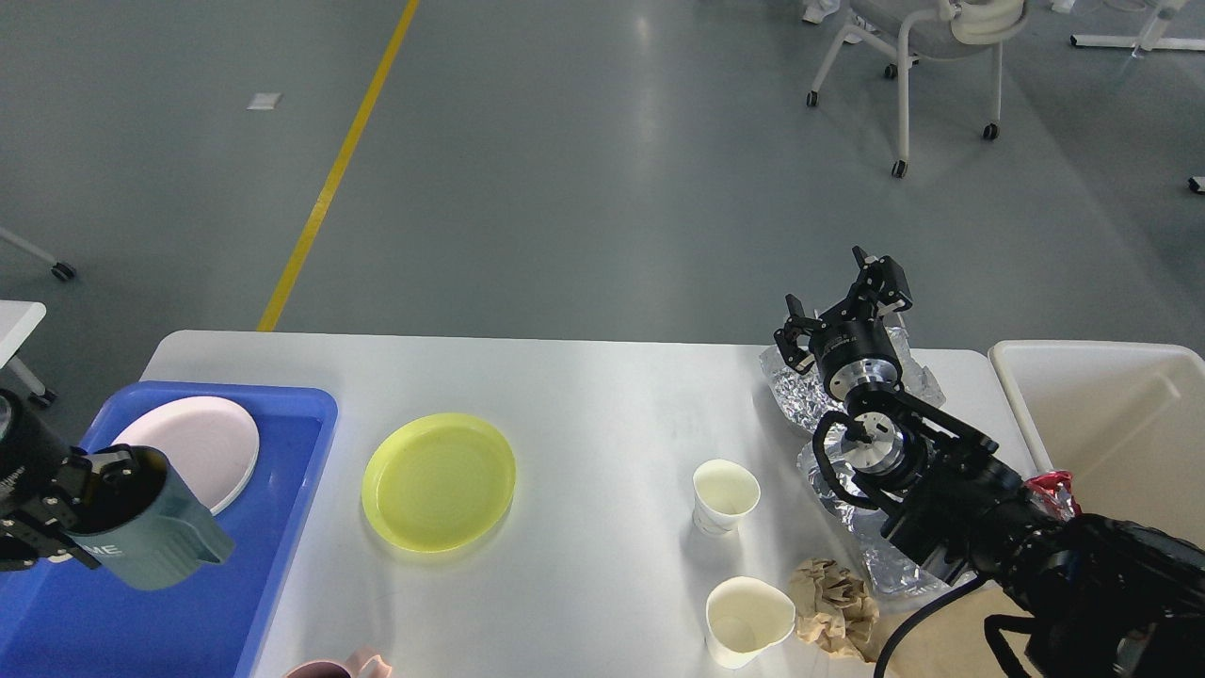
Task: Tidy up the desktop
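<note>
The white desktop (602, 395) fills the lower half of the head view. At the far left, my left gripper (71, 504) is shut on the rim of a dark teal mug (141, 527), which it holds tilted above the blue tray (282, 471). A white plate (202, 447) lies in that tray. A yellow plate (439, 481) sits left of centre. Two paper cups (725, 496) (748, 621), a brown paper wad (833, 607) and crumpled foil (800, 386) lie at the right. My right gripper (843, 301) is open above the foil, holding nothing.
An off-white bin (1111, 414) stands past the desktop's right edge, with a red wrapper (1052, 492) at its rim. A pink item (339, 667) peeks in at the bottom edge. A wheeled chair (923, 56) stands on the floor behind.
</note>
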`<state>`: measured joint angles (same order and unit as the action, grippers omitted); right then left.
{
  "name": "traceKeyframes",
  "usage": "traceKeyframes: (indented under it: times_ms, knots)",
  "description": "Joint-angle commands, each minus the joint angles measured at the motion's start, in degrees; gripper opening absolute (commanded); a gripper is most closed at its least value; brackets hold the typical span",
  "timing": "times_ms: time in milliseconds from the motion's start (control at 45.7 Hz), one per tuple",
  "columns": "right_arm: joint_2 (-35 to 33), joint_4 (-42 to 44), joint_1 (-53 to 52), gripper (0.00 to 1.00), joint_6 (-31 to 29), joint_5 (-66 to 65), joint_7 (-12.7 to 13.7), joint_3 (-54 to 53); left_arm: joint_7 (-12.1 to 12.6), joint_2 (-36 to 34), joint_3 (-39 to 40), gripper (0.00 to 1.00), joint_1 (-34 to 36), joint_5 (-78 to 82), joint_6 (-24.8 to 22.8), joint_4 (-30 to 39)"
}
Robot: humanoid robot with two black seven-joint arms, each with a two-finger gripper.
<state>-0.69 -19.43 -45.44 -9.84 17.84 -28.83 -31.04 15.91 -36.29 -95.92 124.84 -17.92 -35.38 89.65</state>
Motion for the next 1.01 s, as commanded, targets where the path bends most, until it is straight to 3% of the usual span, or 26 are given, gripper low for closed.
traceKeyframes:
  times_ms: [0,109,284,460,678,788,985]
  knots:
    - [-0.01,0.00,0.00,1.00,0.00,0.00,0.00,0.01,-0.09,-2.38,-4.88,0.01,7.95,4.29,-3.03,-0.18]
    - [-0.01,0.00,0.00,1.00,0.00,0.00,0.00,0.01,-0.35,-3.17,-8.84,0.01,11.65,5.00,-4.35,-0.53]
    - [-0.01,0.00,0.00,1.00,0.00,0.00,0.00,0.01,-0.61,-4.22,-11.22,0.01,10.51,5.27,-2.16,-1.50]
    - [0.08,0.00,0.00,1.00,0.00,0.00,0.00,0.01,0.00,-9.67,-9.64,0.01,4.19,5.27,6.97,-2.38]
    - [0.08,0.00,0.00,1.00,0.00,0.00,0.00,0.01,0.44,-20.74,3.26,0.01,-11.97,9.83,19.28,-9.75]
    - [-0.01,0.00,0.00,1.00,0.00,0.00,0.00,0.01,0.44,-24.70,10.83,0.02,-21.29,12.91,23.24,-14.23]
    - [-0.01,0.00,0.00,1.00,0.00,0.00,0.00,0.01,0.00,-25.93,21.29,0.02,-33.77,13.27,28.08,-18.46]
